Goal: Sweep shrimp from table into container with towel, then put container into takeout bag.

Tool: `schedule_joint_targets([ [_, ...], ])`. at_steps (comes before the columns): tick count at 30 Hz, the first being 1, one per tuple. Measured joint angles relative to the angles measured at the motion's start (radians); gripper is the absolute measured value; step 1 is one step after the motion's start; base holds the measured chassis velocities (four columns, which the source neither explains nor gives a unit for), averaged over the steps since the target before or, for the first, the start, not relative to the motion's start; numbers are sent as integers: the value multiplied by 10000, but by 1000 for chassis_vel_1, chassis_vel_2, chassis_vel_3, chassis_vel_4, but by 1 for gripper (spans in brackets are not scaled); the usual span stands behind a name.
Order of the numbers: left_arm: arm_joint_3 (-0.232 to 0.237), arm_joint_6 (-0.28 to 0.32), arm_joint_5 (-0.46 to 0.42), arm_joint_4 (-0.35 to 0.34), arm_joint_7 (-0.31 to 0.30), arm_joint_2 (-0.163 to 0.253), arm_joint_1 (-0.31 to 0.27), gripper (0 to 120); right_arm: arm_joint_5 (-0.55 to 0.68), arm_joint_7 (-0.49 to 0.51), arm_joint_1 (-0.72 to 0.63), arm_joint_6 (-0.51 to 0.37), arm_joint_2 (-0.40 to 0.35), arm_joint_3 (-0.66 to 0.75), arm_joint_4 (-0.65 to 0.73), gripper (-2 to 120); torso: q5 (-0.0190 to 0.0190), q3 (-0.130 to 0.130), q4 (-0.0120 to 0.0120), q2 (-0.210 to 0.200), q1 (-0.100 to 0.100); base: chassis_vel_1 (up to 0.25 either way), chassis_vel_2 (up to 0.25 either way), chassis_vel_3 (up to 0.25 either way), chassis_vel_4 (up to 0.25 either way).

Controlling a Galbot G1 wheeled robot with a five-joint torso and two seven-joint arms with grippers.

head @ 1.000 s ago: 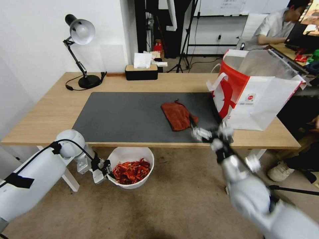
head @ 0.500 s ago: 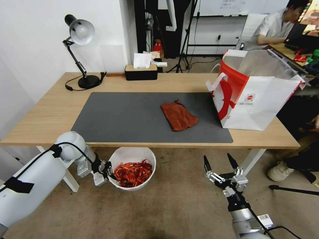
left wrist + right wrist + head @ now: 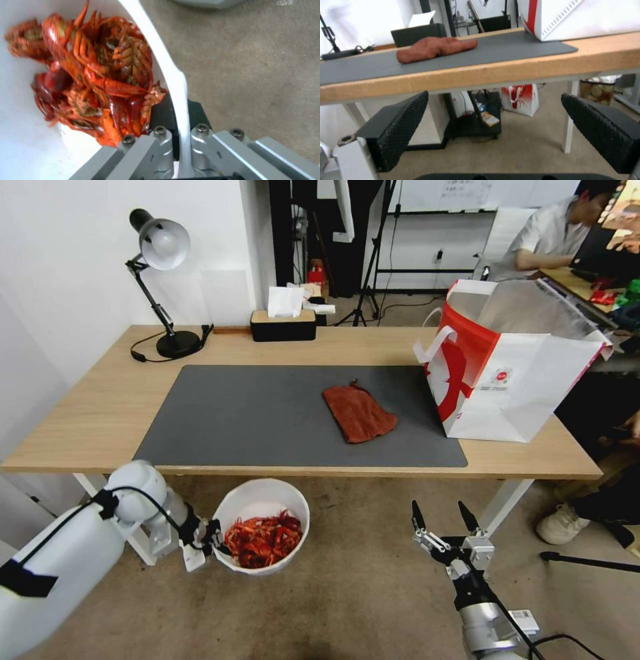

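Head view. The table (image 3: pixel 100 407), light wood with a dark grey mat (image 3: pixel 253 413), is standing across the middle. The towel (image 3: pixel 357 412), rust-red and crumpled, is lying on the right half of the mat, apart from everything else. The takeout bag (image 3: pixel 527 373), white with a red side panel, is standing upright and open at the table's right end, its near corner touching the mat's edge. A desk lamp (image 3: pixel 160 247) and a black tissue box (image 3: pixel 283 325) are sitting along the far edge. Below the table's near edge, over the floor, the left gripper (image 3: pixel 203 537) is pinching the rim of the container (image 3: pixel 260 499), which is hanging level and holding the shrimp (image 3: pixel 261 540). The right gripper (image 3: pixel 445 520) is held level at about table-top height in front of the table, right of the container and well apart from it, fingers spread wide and holding nothing.

Left wrist view. The left gripper (image 3: pixel 178 140) is clamping the thin white wall of the container (image 3: pixel 163 62), one dark pad inside, one outside. The shrimp (image 3: pixel 96 80) are lying heaped against that wall, just beside the inner pad.

Right wrist view. The right gripper (image 3: pixel 493 125) is showing both ribbed fingers (image 3: pixel 403 120) wide apart with nothing between them. Beyond, the table (image 3: pixel 520 70) edge is running across, with the towel (image 3: pixel 433 48) on the mat (image 3: pixel 506 47) and the takeout bag (image 3: pixel 596 17) base at the far end.
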Motion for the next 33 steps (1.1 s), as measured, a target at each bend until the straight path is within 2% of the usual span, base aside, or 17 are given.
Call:
schedule_joint_targets([
  [2, -151, -5, 41, -722, -58, 170, 444, 0, 11, 1, 11, -7, -14, -4, -57, 100, 0, 0, 0, 0, 0, 0, 0, 0, 0],
  [4, -213, -6, 53, -981, -63, 234, 602, 0, 15, 1, 17, -10, -24, -10, -79, 100, 0, 0, 0, 0, 0, 0, 0, 0, 0],
  [6, -575, -7, 40, -1906, -70, 457, 1182, 0, 24, -10, 30, -14, -56, -52, -146, 100, 1, 0, 2, 0, 0, 0, 0, 0, 0],
  [7, -575, -7, 40, -1906, -70, 457, 1182, 0, 24, -10, 30, -14, -56, -52, -146, 100, 1, 0, 2, 0, 0, 0, 0, 0, 0],
  [9, -1167, -1, -264, -2981, -65, 725, 1648, 0, 24, -41, 35, -39, -36, -126, -217, 100, 0, 0, 3, 0, -1, 0, 0, 0, 0],
  [14, -1523, 291, -775, -3778, -45, 1037, 1458, 0, -5, -53, 40, -162, 36, -159, -260, 100, 0, 0, 1, 0, -1, 0, 0, 0, 0],
  [18, -1580, 991, -1580, -4270, -109, 1379, 524, 0, -101, -66, 43, -219, 111, -163, -259, 100, 0, 0, -3, 0, 0, 0, 0, 0, 0],
  [20, -1540, 1535, -2205, -4324, -181, 1638, -175, 0, -118, -64, 44, -245, 114, -155, -202, 100, 1, 1, -3, 0, 0, 0, 0, 0, 0],
  [21, -1540, 1535, -2205, -4324, -181, 1638, -175, 0, -118, -64, 44, -245, 114, -155, -202, 100, 1, 1, -3, 0, 0, 0, 0, 0, 0],
  [24, -1260, 2134, -3233, -4188, -355, 1999, -1091, 0, -121, -57, 35, -257, 112, -106, -120, 100, -2, 0, 0, 0, 0, 0, 0, 0, 0],
  [25, -1260, 2134, -3233, -4188, -355, 1999, -1091, 0, -121, -57, 35, -257, 112, -106, -120, 100, -2, 0, 0, 0, 0, 0, 0, 0, 0],
  [27, -970, 2415, -3870, -3895, -444, 2165, -1867, 0, -120, -48, 35, -285, 138, -87, -107, 100, -1, 1, 1, 0, 0, 0, 0, 0, 0],
  [28, -970, 2415, -3870, -3895, -444, 2165, -1867, 0, -120, -48, 35, -285, 138, -87, -107, 100, -1, 1, 1, 0, 0, 0, 0, 0, 0],
  [30, -537, 2562, -4178, -3384, -595, 2157, -2832, 0, -121, -22, 35, -336, 164, -93, -90, 100, -1, 1, 1, 0, -1, 0, 0, 0, 0],
  [31, -537, 2562, -4178, -3384, -595, 2157, -2832, 0, -121, -22, 35, -336, 164, -93, -90, 100, -1, 1, 1, 0, -1, 0, 0, 0, 0],
  [32, -339, 2587, -4244, -3174, -631, 2106, -3185, 0, -114, 1, 28, -392, 177, -108, -43, 100, 1, 1, 1, 0, 0, 0, 0, 0, 0],
  [33, 264, 2681, -4337, -2649, -709, 1891, -4151, 0, -85, 65, 12, -528, 212, -144, 96, 100, -3, 1, 2, 0, 0, 0, 0, 0, 0],
])
